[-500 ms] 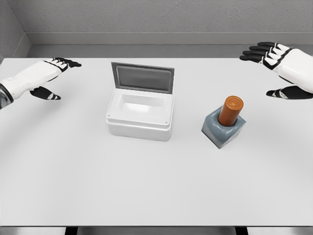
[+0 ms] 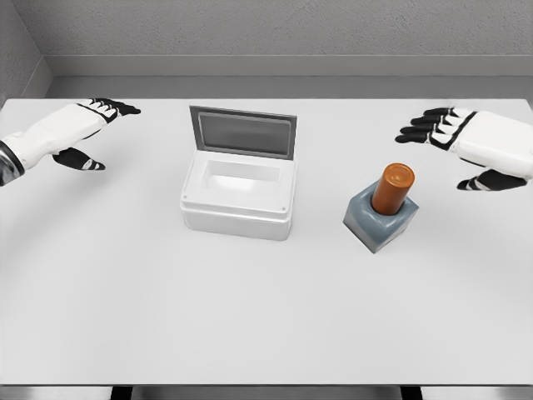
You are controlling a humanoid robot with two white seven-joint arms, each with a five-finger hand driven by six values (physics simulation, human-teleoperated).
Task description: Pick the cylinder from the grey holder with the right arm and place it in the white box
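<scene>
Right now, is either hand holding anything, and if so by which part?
Nothing is held. The right hand and left hand are open; the cylinder sits in the grey holder.

Box and holder side by side on the bench, a robot hand out to each side.

The box (image 2: 239, 200) sits near the bench (image 2: 250, 317) middle, lid raised at its far side. The holder (image 2: 380, 220) stands to its right, apart, with the cylinder (image 2: 393, 188) upright in it. The left robot hand (image 2: 83, 133) is by the far left corner; the right robot hand (image 2: 466, 150) is behind and right of the holder.
</scene>
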